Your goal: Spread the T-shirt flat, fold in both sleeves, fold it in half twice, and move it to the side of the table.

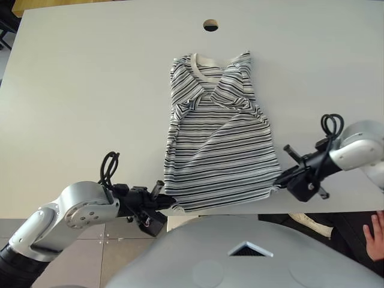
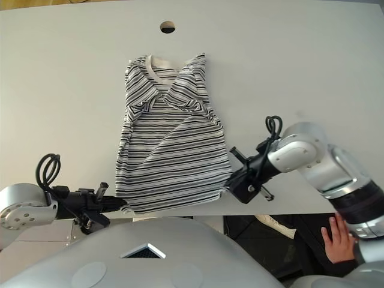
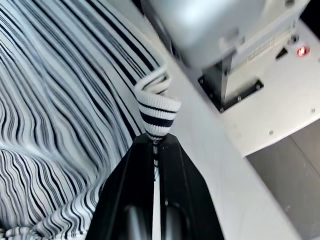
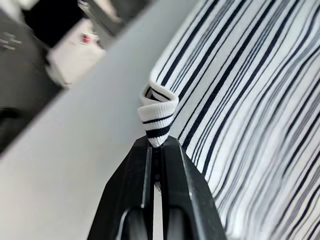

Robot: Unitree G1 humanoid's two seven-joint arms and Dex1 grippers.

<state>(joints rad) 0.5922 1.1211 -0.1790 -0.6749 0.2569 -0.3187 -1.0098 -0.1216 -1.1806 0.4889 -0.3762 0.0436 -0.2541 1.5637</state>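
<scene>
Two hem corners of T-shirt (image 1: 219,138) pinched, left gripper (image 1: 170,203) clamping one, right gripper (image 1: 278,182) the other, on table (image 1: 90,90)

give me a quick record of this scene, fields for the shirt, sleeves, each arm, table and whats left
shirt: striped T-shirt lying on the table, collar at the far end, hem at the near edge
sleeves: both appear folded in across the chest
left arm: left gripper shut on the hem's left corner
right arm: right gripper shut on the hem's right corner
table: white table, round hole beyond the collar
left to do: halving folds, move to the side
</scene>
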